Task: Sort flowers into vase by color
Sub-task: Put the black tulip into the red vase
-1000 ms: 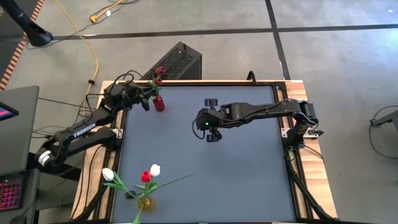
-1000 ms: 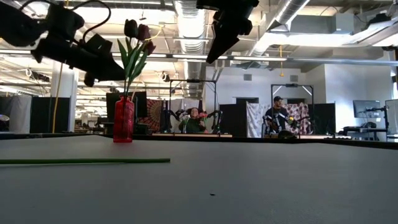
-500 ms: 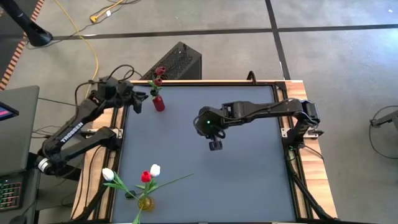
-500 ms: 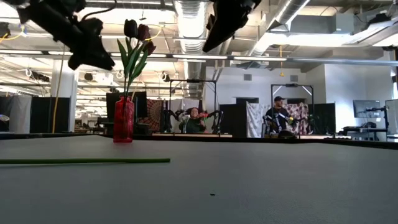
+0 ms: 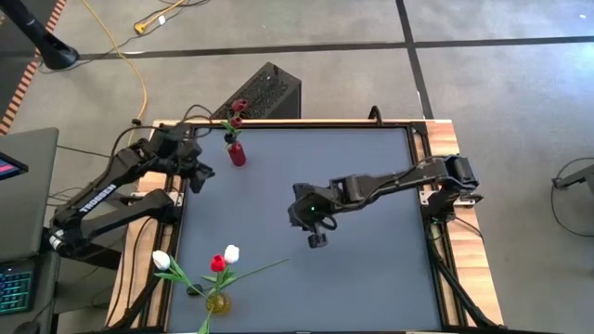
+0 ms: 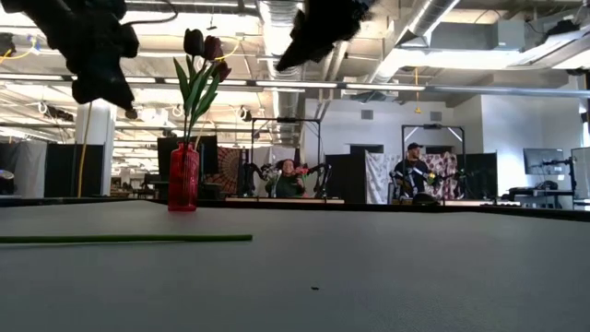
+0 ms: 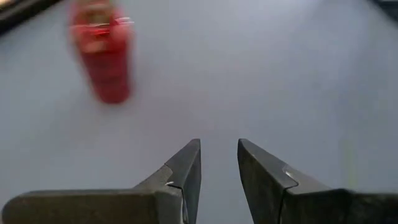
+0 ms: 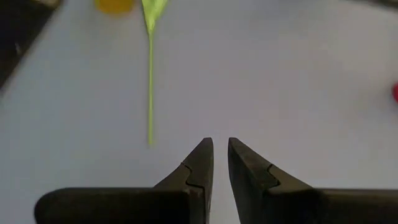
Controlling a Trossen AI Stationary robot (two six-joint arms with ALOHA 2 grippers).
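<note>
- Left gripper [image 5: 200,175] is held above the table's left edge, near the red vase [image 5: 238,154]; fingers slightly parted, nothing gripped.
- Right gripper [image 5: 317,239] is held mid-table, fingers nearly closed, empty.

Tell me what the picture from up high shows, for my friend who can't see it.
Two dark robot arms reach over a grey table. The right gripper hangs over its middle; the left gripper is beside a red vase of dark red tulips. A yellow vase holds white and red tulips.
</note>
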